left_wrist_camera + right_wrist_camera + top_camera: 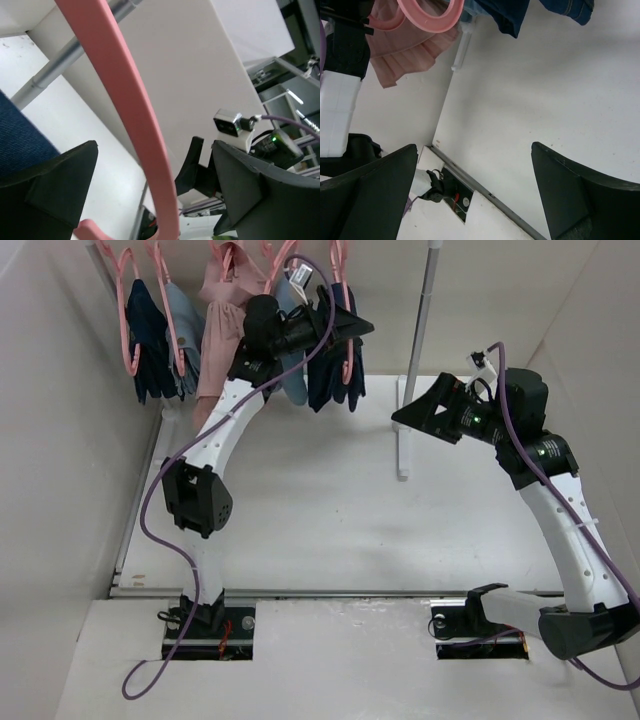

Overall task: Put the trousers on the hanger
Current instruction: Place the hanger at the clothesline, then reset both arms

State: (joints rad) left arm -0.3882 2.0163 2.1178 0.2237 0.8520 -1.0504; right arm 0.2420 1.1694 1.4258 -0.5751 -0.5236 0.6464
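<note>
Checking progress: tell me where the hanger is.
In the top view the hanger hangs rightmost along the rail, between the open fingers of the left gripper, beside the trousers.

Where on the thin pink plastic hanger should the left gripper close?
Grip the bare curved stretch of the thin pink plastic hanger that passes through the open left gripper. Close from the present side. The bar crosses the gap slim and unobstructed, so the pads can meet its flat faces. The dark blue denim trousers lie off to one side, clear of that stretch.
</note>
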